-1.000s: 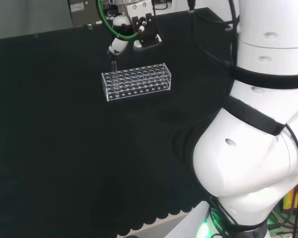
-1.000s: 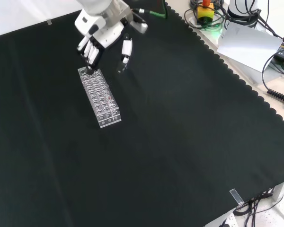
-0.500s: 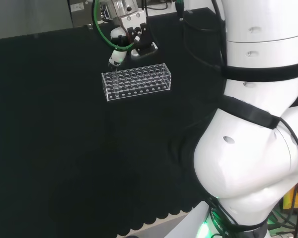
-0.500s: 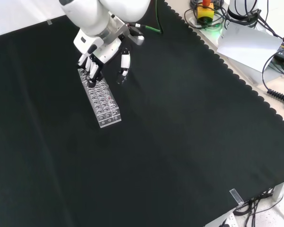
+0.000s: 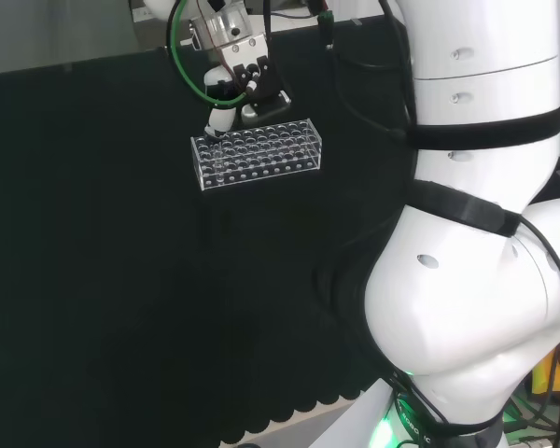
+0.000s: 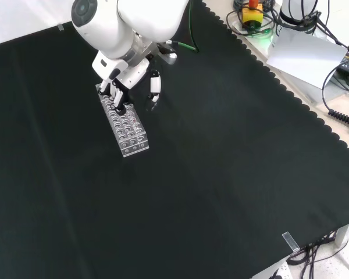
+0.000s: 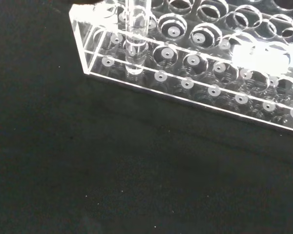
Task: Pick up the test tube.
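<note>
- Lowered over the past second, my robot hand now sits right on the left end of the clear rack in the head view, where earlier it hung above that end with open cloth showing between.
- Over the same second the arm's white links have swung further across the head view's right side, and in the front view a big link now stands over the rack's far end, with the robot hand just below it.
- Standing upright in the second hole from that end, the test tube reaches the rack's base in the wrist view; nothing suggests it has been lifted yet.
- My fingers point down at the top of the rack in the front view, with the thumb set apart beside it; whether they have closed round the tube I cannot tell.
- On my reading, the approach is done and the grasp is the step in hand: close on the tube's upper part, then draw it straight up out of its hole.
- Black cloth covers the surface, bare to the right of the rack in the front view.
</note>
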You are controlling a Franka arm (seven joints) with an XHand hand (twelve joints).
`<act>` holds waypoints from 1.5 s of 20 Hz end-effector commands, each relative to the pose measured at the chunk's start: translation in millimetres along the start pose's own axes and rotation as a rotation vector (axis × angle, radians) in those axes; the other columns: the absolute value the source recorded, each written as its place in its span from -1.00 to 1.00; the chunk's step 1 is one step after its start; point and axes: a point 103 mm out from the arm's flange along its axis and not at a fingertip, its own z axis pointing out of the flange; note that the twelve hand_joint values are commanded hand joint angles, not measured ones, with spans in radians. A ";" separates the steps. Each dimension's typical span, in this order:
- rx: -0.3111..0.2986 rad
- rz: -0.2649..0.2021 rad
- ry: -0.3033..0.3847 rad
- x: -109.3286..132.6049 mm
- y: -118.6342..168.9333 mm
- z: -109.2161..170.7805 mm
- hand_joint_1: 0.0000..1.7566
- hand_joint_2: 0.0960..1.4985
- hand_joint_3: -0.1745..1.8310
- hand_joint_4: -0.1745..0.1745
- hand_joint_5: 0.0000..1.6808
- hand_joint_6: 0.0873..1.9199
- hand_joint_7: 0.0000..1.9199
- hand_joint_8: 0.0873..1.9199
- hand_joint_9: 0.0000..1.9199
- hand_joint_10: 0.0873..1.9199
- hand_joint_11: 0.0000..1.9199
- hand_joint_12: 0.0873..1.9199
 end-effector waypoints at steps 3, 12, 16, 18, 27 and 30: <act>0.002 0.005 0.001 6.0 6.7 3.8 -0.08 0.00 -0.31 -0.74 -0.22 -0.30 0.14 -0.31 -0.11 -0.35 -0.62 0.46; -0.003 0.009 0.035 17.4 25.3 11.9 -0.02 -0.04 -0.26 -0.81 -0.05 -0.30 0.21 -0.35 -0.04 -0.38 -0.57 0.43; -0.034 0.025 0.034 20.2 31.3 11.6 0.06 -0.07 -0.22 -0.90 0.06 -0.34 0.31 -0.40 0.04 -0.42 -0.50 0.39; -0.079 0.029 0.024 21.8 33.6 10.2 0.21 0.10 -0.43 -0.52 0.22 -0.23 0.44 -0.47 0.16 -0.46 -0.42 0.36; -0.214 0.057 0.069 20.1 32.5 -9.2 0.37 0.00 -0.37 -1.00 0.43 -0.32 0.72 -0.53 0.56 -0.49 0.27 -0.12; -0.203 0.066 0.095 18.0 30.8 -16.0 0.37 -0.02 -0.36 -1.00 0.44 -0.33 0.73 -0.53 0.59 -0.48 0.31 -0.17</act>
